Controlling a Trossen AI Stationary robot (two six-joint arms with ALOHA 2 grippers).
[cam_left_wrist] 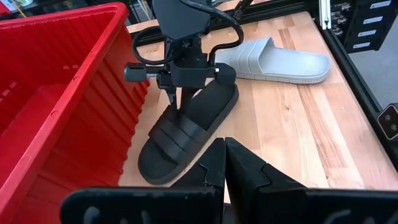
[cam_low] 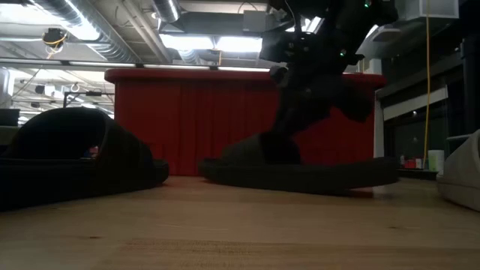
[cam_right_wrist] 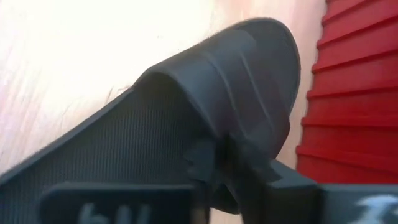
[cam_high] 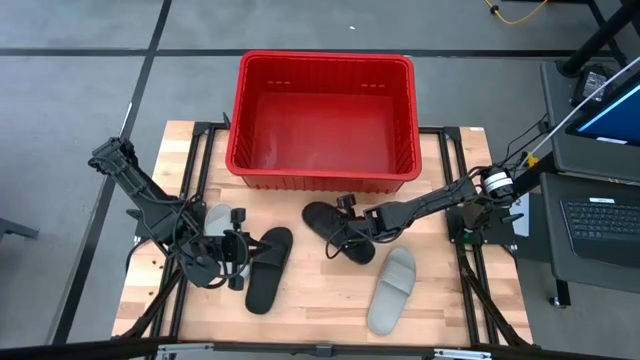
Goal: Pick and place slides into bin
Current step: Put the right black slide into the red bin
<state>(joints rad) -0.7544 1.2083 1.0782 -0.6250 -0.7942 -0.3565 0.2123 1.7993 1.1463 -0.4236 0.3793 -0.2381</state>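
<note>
A black slide [cam_high: 335, 232] lies flat on its sole in front of the red bin [cam_high: 322, 172], with my right gripper [cam_high: 355, 232] shut on its strap. The left wrist view also shows that black slide [cam_left_wrist: 186, 127] beside the bin's wall [cam_left_wrist: 68, 106]. My left gripper [cam_left_wrist: 224, 163] hangs shut above the table's left part, holding nothing. Below it lie a second black slide [cam_high: 270, 268] and a grey slide [cam_high: 213, 220], half hidden by the arm. Another grey slide [cam_high: 392, 290] rests at the near right. My right gripper pinches the heel-side edge of the black slide's strap [cam_right_wrist: 233, 134] between its two fingers. One finger [cam_right_wrist: 200, 163] reaches in under the strap and the other [cam_right_wrist: 252, 171] lies on its outer face. The fingers slant down from the table's right. The slide's sole [cam_low: 300, 180] rests on the table.
The bin stands at the table's far edge, just behind the held slide. Bare wood lies between the two black slides and along the near edge. Monitors and a keyboard [cam_high: 600, 215] stand beyond the table's right side.
</note>
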